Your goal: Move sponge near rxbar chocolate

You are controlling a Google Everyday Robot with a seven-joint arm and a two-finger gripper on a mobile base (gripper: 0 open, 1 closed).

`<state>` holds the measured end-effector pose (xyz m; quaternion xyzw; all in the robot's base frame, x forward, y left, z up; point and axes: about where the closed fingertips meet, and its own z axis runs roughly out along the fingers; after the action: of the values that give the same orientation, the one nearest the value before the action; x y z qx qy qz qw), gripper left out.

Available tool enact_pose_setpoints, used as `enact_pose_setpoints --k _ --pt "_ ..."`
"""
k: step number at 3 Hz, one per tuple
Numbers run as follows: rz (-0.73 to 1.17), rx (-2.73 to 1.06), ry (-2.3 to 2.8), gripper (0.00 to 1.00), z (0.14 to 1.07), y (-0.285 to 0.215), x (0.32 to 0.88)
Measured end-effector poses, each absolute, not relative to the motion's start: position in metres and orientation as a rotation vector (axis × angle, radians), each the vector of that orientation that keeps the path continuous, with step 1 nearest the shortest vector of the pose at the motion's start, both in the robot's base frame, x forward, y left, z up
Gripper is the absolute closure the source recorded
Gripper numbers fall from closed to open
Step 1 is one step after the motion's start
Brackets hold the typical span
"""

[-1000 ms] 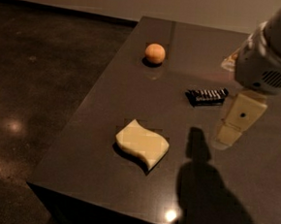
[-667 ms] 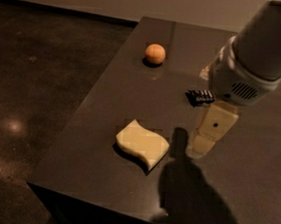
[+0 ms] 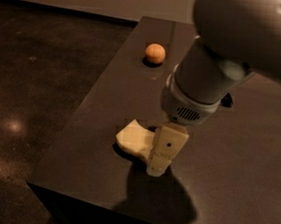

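One sponge, pale yellow foam, thick and flat with wavy curved edges, lies on the near-left part of the table, close to the left edge. Gripper: cream plastic, blocky, pointing down, its tip raised above the table, in front of the sponge's right side and covering that side. Apart or together: cannot tell from this angle.

Arm: grey, rounded, smooth casing with a vented collar, filling the upper right. Snack bar: only a dark end shows past the arm's right side, the rest hidden behind it, well apart from the sponge.

Orange ball: round, matte, far-left part of the table. Tabletop dark, glossy, casting reflections; the arm's shadow falls on the near edge. Bare surface lies right of the gripper. Floor: dark, speckled.
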<state>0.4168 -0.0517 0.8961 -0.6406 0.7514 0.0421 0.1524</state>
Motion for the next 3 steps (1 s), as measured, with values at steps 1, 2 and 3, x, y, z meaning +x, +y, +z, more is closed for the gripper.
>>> enact_pose_setpoints --k 1,2,3 --pt "0.109 -1.906 2.143 0.00 0.872 -0.031 0.413" --pt "0.107 -1.967 2.143 0.00 0.851 -0.019 0.410" --pt "0.147 -2.027 2.169 0.20 0.834 -0.014 0.410"
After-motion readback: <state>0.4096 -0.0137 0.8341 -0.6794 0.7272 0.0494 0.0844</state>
